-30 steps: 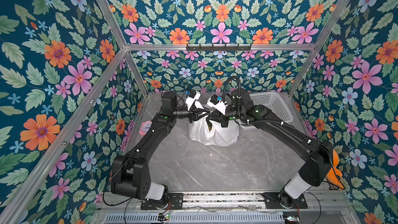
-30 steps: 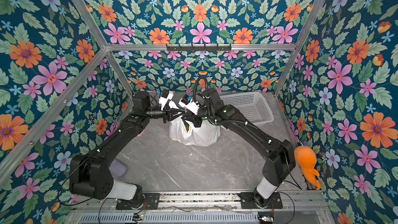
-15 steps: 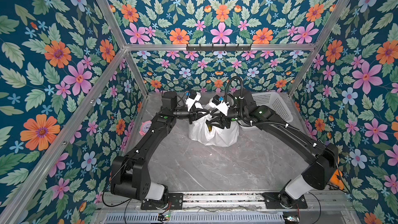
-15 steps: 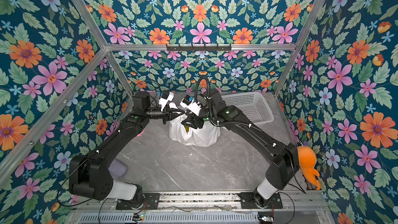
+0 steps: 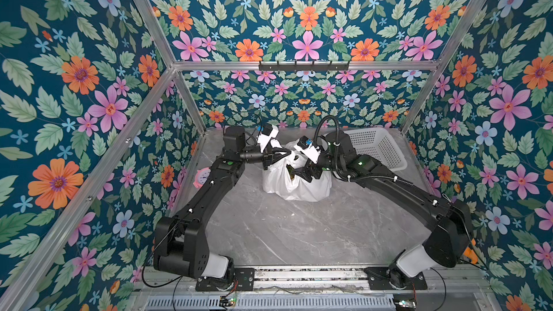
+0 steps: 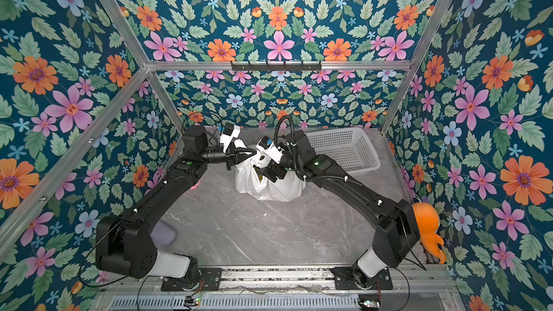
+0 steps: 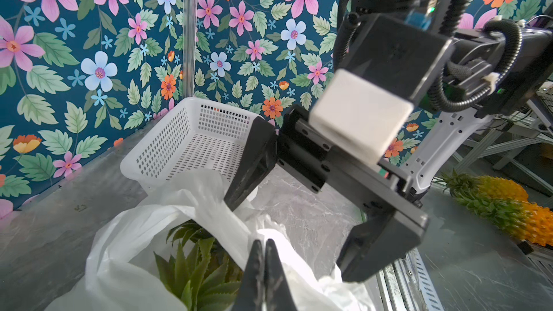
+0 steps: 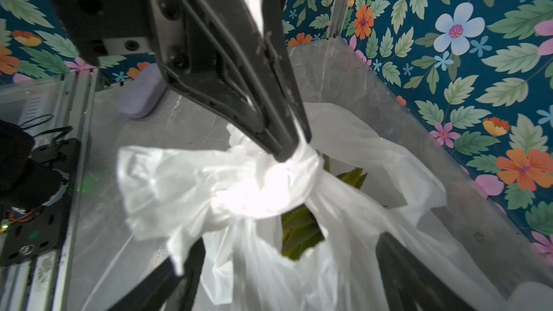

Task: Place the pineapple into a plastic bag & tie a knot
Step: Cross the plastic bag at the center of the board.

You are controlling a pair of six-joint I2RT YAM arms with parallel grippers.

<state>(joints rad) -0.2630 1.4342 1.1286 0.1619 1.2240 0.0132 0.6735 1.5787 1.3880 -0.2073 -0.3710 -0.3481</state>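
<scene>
Overhead, in both top views, the plastic bag (image 5: 296,185) (image 6: 269,186) sits on the grey marble tabletop (image 5: 284,234) close to the middle of its far edge, just beside the white perforated basket (image 5: 377,148) in the far right corner. The left end effector (image 5: 285,153) reaches over the bag's top from the left and the right end effector (image 5: 299,173) from the right, the two near one another. From the left wrist, the left end effector (image 7: 261,245) shows its jaws pressed together with white film pinched between them, and the pineapple (image 7: 194,264) pokes its green crown leaves out of the bag's mouth. The right end effector (image 7: 288,240) faces it with jaws spread wide, gripping nothing. From the right wrist, the left end effector (image 8: 287,154) is clamped on a twisted handle strap right at the knot (image 8: 284,181), a bunched white twist above the leaves. The right end effector's fingers (image 8: 413,282) stand far apart, with the bag between them.
</scene>
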